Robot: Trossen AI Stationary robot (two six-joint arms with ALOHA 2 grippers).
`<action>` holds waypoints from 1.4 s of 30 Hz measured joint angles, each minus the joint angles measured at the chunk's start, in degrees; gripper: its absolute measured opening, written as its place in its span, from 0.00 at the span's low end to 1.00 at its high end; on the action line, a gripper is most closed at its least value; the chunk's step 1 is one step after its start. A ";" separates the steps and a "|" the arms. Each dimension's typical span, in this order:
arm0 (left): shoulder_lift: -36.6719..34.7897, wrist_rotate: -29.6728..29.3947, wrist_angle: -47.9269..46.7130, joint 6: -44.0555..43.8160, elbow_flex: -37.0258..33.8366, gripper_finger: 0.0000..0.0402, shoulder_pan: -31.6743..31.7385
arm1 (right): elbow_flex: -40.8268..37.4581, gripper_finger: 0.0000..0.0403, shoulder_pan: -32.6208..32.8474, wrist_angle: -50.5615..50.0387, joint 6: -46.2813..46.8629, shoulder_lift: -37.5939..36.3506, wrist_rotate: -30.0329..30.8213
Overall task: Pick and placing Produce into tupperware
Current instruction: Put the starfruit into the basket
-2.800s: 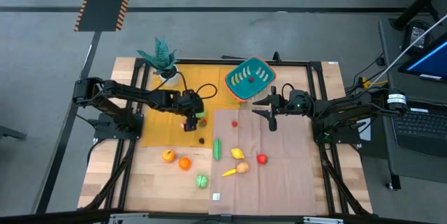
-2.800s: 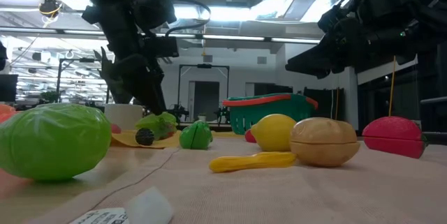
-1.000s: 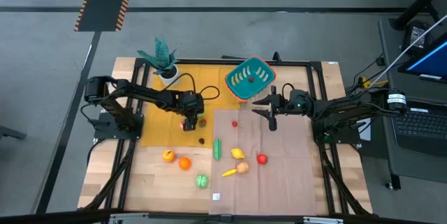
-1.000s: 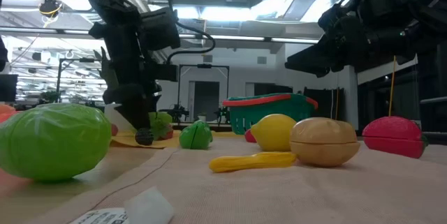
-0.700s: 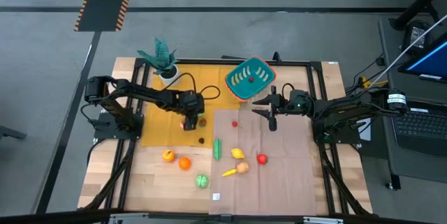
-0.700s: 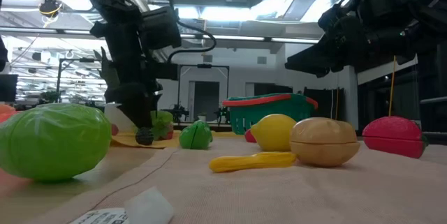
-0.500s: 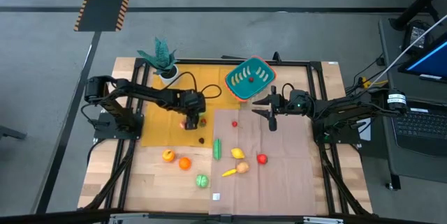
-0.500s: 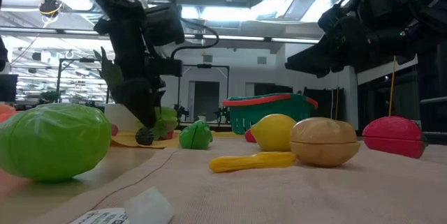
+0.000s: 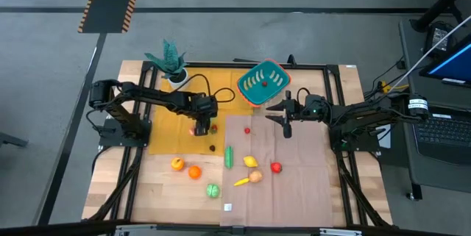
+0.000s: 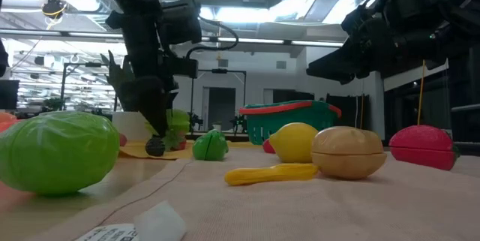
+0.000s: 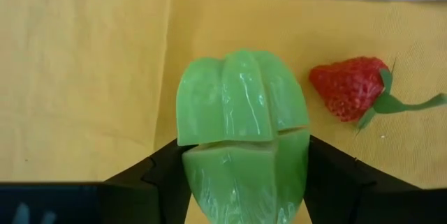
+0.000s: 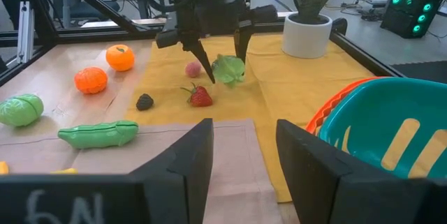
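We see the tupperware (image 9: 261, 82) at the table's far edge, one small red piece inside it. The left gripper (image 12: 222, 45) is over the yellow mat (image 9: 169, 118), its fingers (image 11: 150, 175) partly closed against both sides of a green pepper (image 11: 242, 130), strawberry (image 11: 348, 87) just beside. The right gripper (image 9: 286, 129) hangs near the tupperware, fingers (image 12: 181, 165) partly apart, holding nothing. The other produce lies scattered on the front half of the table.

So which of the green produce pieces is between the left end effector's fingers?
The light green ribbed pepper on the yellow mat, beside the strawberry. The left end effector straddles it; the cucumber and cabbage lie untouched nearer the front.
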 joint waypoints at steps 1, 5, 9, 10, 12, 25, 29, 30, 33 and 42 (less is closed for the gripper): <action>0.00 -0.02 0.00 0.10 0.27 0.52 0.01 | 0.01 0.39 0.00 0.00 0.00 0.00 0.00; -1.64 0.00 0.06 0.79 0.37 0.51 0.31 | 0.02 0.39 0.00 0.00 -0.03 0.00 0.00; -5.36 -0.02 -0.33 0.85 0.37 0.51 1.56 | 0.02 0.39 0.00 0.02 -0.16 0.00 0.00; -6.63 0.00 -0.38 0.97 0.37 0.52 1.99 | 0.02 0.39 0.00 0.02 -0.15 0.00 0.00; -9.08 -0.02 -0.14 1.05 0.37 0.52 2.89 | 0.02 0.39 0.00 0.01 -0.24 0.00 0.00; -21.70 7.14 19.07 0.96 -8.69 0.52 7.00 | 0.04 0.41 0.00 2.03 -0.61 0.00 -0.01; -21.87 10.15 28.16 0.92 -11.62 0.50 7.00 | 0.35 0.49 0.12 3.55 -1.48 0.00 -0.02; -21.87 10.74 30.72 0.92 -12.40 0.50 7.00 | 0.64 0.52 0.22 4.02 -1.49 0.00 0.00; -21.64 12.28 39.06 0.37 -15.14 0.51 7.00 | 1.68 0.62 0.32 3.94 -1.55 0.00 0.00; -21.62 12.70 53.14 -0.16 -19.35 0.50 6.98 | 4.72 0.85 1.44 3.84 -4.76 0.06 0.01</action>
